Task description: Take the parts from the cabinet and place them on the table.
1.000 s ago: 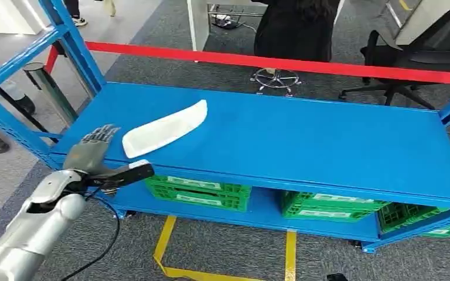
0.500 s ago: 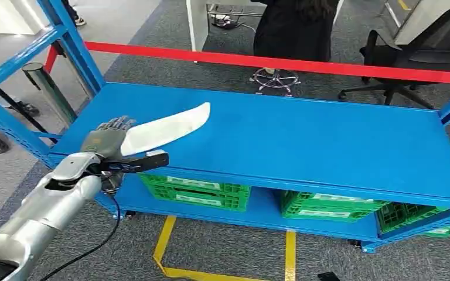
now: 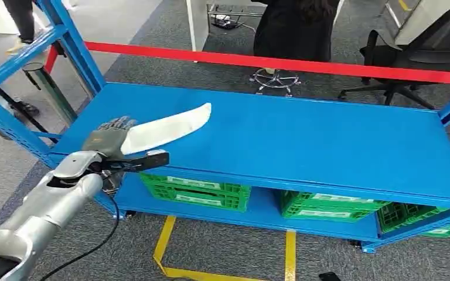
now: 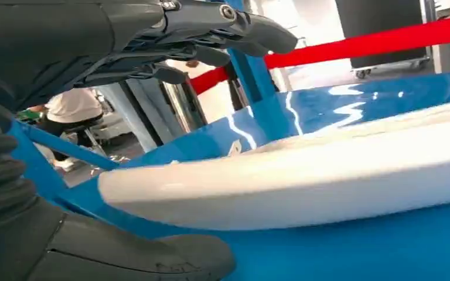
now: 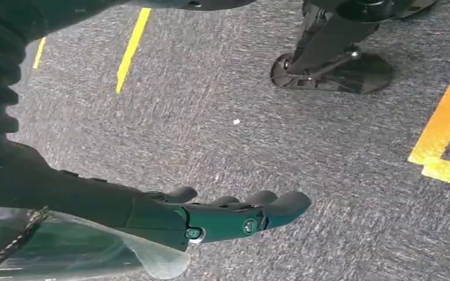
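Note:
A long white curved part [image 3: 167, 130] lies on the top of the blue cabinet shelf [image 3: 304, 140], toward its left front. My left hand [image 3: 110, 136] is at the part's near end. In the left wrist view the white part [image 4: 304, 181] lies between the dark fingers [image 4: 234, 23] above and the thumb [image 4: 140, 263] below. Gaps show on both sides, so the hand [image 4: 47, 117] straddles the part without gripping it. My right hand [image 5: 211, 219] hangs over the grey carpet with fingers stretched out, holding nothing.
Green crates [image 3: 199, 192] [image 3: 328, 206] sit on the lower shelf. A blue upright [image 3: 70, 41] rises at the shelf's left end. Behind the cabinet run a red barrier [image 3: 281, 61], a person in black [image 3: 296, 26] and a black office chair [image 3: 428, 52]. Yellow tape [image 3: 167, 246] marks the floor.
My left hand moved forward and right from the shelf's front edge to the near end of the white part, then held still. The part's far end shifted slightly.

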`<action>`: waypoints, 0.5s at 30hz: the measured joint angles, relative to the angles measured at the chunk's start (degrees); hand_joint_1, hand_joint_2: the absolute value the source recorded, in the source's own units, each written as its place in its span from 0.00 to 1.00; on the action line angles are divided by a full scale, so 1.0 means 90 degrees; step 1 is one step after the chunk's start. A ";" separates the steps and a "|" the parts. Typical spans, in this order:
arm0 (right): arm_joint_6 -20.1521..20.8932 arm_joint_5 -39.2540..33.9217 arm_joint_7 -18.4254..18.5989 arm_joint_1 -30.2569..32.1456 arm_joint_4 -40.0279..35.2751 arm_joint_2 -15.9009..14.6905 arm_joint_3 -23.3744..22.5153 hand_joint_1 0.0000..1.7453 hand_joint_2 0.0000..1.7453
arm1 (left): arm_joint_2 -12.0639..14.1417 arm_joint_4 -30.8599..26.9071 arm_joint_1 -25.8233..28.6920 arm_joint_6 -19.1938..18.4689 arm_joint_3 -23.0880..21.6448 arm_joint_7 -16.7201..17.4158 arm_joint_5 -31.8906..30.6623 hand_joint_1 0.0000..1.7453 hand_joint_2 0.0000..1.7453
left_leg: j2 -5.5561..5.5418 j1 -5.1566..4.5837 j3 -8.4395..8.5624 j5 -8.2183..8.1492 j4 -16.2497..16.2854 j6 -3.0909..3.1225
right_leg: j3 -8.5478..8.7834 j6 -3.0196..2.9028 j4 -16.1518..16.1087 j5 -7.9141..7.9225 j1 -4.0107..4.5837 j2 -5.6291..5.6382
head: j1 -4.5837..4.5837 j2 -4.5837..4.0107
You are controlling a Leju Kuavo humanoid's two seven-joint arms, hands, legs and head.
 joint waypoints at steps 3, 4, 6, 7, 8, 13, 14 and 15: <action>0.0000 0.0005 0.0007 -0.0027 0.0000 0.0012 0.0005 0.00 1.00 | -0.0027 0.0209 -0.0140 -0.0015 -0.0010 -0.0061 0.0090 1.00 1.00 | 0.0000 0.0000 0.0000 0.0000 0.0000 0.0000 | 0.0000 0.0000 0.0000 0.0000 0.0000 0.0000 | 0.0000 0.0000; 0.0000 0.0005 0.0022 -0.0041 0.0000 0.0017 0.0010 0.00 1.00 | -0.0041 0.0317 -0.0191 -0.0027 -0.0012 -0.0099 0.0133 1.00 1.00 | 0.0000 0.0000 0.0000 0.0000 0.0000 0.0000 | 0.0001 0.0000 0.0000 0.0000 0.0000 0.0000 | 0.0000 0.0000; 0.0000 0.0019 0.0036 -0.0067 0.0002 0.0022 0.0017 0.00 1.00 | -0.0068 0.0498 -0.0259 -0.0039 -0.0022 -0.0165 0.0185 1.00 1.00 | 0.0000 0.0000 0.0000 0.0000 0.0000 0.0000 | 0.0000 0.0000 0.0000 0.0000 0.0000 0.0001 | 0.0000 0.0000; -0.0002 0.0022 0.0041 -0.0073 0.0002 0.0027 0.0019 0.00 1.00 | -0.0087 0.0568 -0.0273 -0.0039 -0.0031 -0.0180 0.0211 1.00 1.00 | 0.0000 0.0000 0.0000 0.0000 0.0000 0.0000 | 0.0001 0.0001 0.0000 0.0000 0.0000 0.0000 | -0.0002 0.0000; -0.0002 0.0024 0.0046 -0.0076 0.0002 0.0031 0.0022 0.00 1.00 | -0.0092 0.0652 -0.0283 -0.0051 -0.0034 -0.0187 0.0233 1.00 1.00 | 0.0000 0.0000 0.0000 0.0000 0.0000 0.0000 | 0.0001 0.0000 0.0000 0.0000 0.0000 0.0000 | 0.0000 0.0000; -0.0005 0.0046 0.0066 -0.0084 0.0002 0.0056 0.0070 0.00 1.00 | -0.0102 0.1066 -0.0312 0.0017 -0.0046 -0.0340 0.0435 1.00 1.00 | 0.0000 0.0000 -0.0001 0.0000 0.0000 0.0000 | 0.0001 0.0000 0.0000 0.0000 0.0000 0.0000 | 0.0002 0.0000; -0.0005 0.0051 0.0075 -0.0085 0.0005 0.0063 0.0078 0.00 1.00 | -0.0102 0.1148 -0.0321 0.0041 -0.0044 -0.0364 0.0459 1.00 1.00 | 0.0000 0.0000 0.0000 0.0000 0.0000 0.0000 | 0.0001 0.0000 0.0000 0.0000 0.0000 0.0000 | 0.0000 0.0000; -0.0005 0.0051 0.0083 -0.0087 0.0005 0.0068 0.0085 0.00 1.00 | -0.0102 0.1209 -0.0329 0.0068 -0.0044 -0.0393 0.0478 1.00 1.00 | 0.0000 0.0000 -0.0001 0.0000 0.0000 0.0000 | 0.0001 0.0000 0.0000 0.0000 0.0000 0.0000 | -0.0002 0.0000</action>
